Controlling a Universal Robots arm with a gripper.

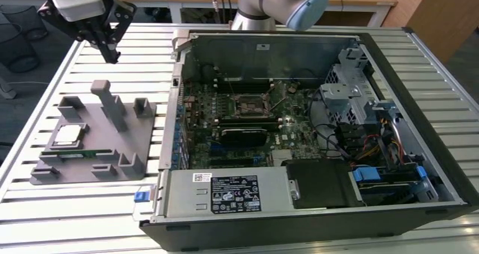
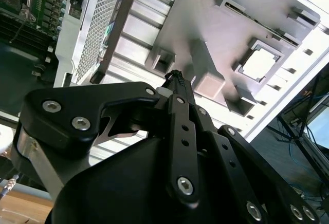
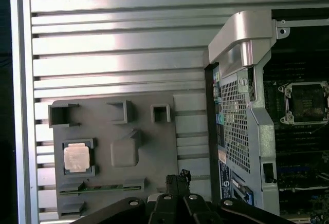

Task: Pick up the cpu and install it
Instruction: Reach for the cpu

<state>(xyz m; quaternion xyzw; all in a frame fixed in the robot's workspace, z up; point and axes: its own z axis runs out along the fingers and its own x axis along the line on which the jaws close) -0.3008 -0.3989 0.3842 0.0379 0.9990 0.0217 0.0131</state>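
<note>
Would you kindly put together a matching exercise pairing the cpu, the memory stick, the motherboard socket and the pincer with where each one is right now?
Things:
1. cpu
2. memory stick
3. motherboard socket
4. pincer

Places:
A. inside the open computer case
B. up in the air, holding nothing
C. in a square recess of the grey holder
D. in a narrow slot of the grey holder

Pairs: 1-C, 2-D, 3-A, 4-B.

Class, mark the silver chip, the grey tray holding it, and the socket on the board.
chip [image 3: 77, 157], first wrist view, middle of its silver top.
grey tray [image 3: 154, 152], first wrist view, bare flat base.
socket [image 1: 249, 102], exterior view, its centre.
</note>
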